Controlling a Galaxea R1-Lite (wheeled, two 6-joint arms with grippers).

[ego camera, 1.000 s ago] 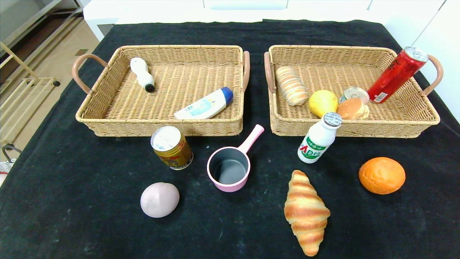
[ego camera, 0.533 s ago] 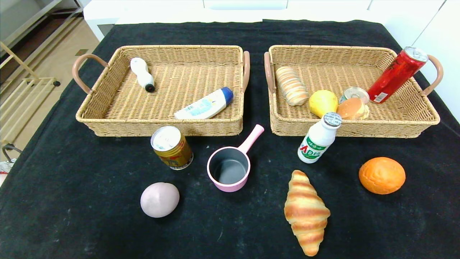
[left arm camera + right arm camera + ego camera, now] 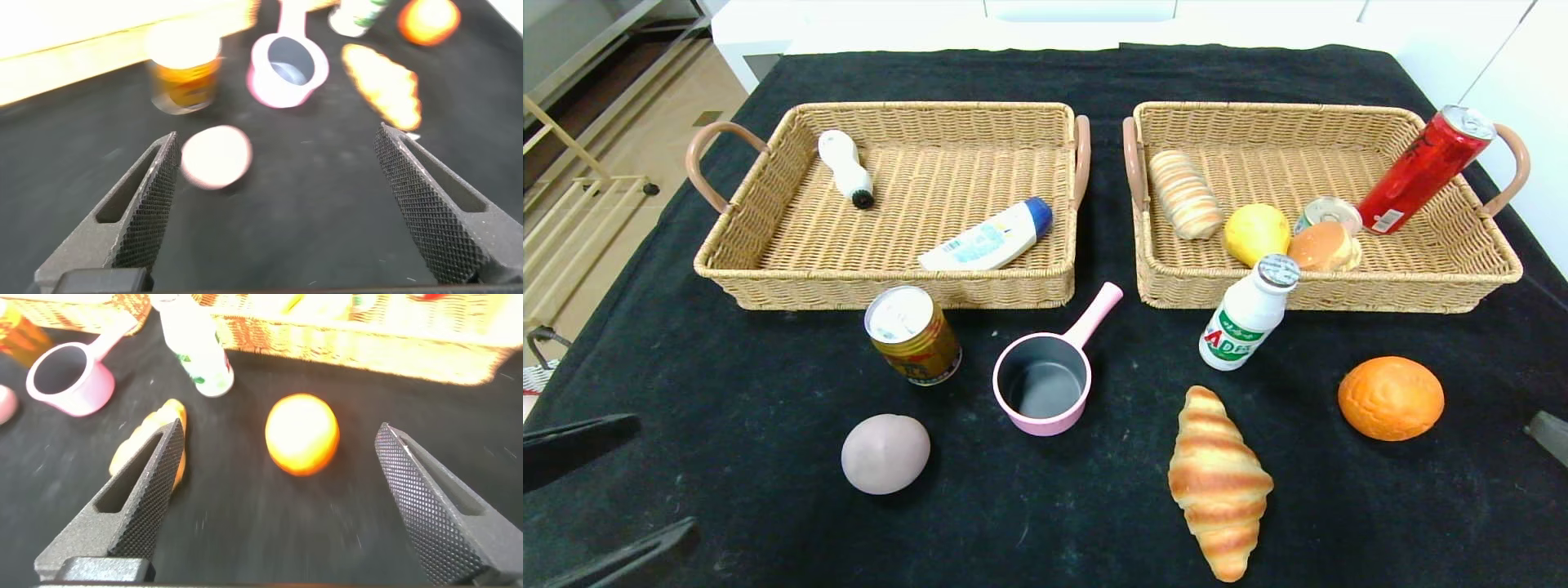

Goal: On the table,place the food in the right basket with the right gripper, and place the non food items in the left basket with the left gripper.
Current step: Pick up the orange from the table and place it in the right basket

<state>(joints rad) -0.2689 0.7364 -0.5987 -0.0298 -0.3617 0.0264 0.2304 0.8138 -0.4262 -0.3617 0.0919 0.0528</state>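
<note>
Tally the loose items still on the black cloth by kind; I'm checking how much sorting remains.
Food: 5 - gold can, egg, milk bottle, croissant, orange
Non-food: 1 - pink pot
Total: 6

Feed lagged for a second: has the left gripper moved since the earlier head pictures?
Yes. The left gripper, absent before, has entered at the near left table edge, fingers open, short of the pink egg.

"ad" on white bottle (image 3: 1246, 320)
</note>
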